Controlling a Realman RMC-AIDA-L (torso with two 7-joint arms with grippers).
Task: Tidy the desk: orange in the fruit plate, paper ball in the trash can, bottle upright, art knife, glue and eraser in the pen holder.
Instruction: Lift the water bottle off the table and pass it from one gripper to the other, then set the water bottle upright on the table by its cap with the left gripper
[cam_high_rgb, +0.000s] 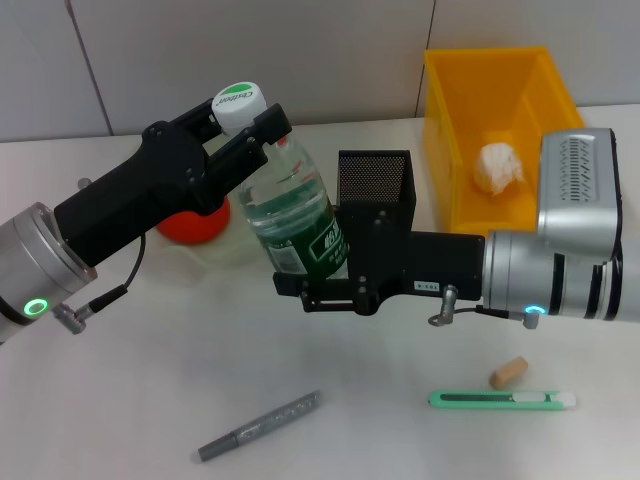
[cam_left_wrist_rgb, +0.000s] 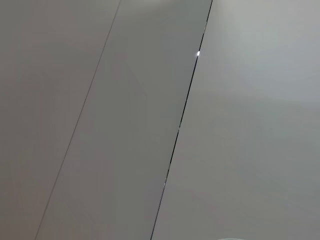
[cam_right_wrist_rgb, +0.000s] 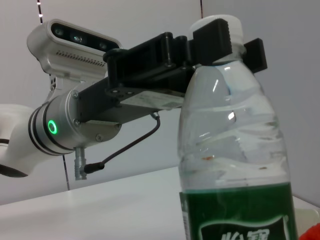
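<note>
head view: my left gripper (cam_high_rgb: 243, 122) is clamped on the cap of the bottle (cam_high_rgb: 293, 215), which is held in the air near the pen holder (cam_high_rgb: 374, 182); my right gripper (cam_high_rgb: 318, 282) sits at its label, fingers i cannot tell.

right wrist view: the bottle (cam_right_wrist_rgb: 234, 165) rises close, cap pinched by my left gripper (cam_right_wrist_rgb: 226, 42).

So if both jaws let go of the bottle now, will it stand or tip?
The bottle looks roughly upright, but it is off the table, so it would drop and probably tip. Being tall, narrow and partly full of water, it may topple. The left gripper pinches its cap; the right gripper is at its label.
</note>
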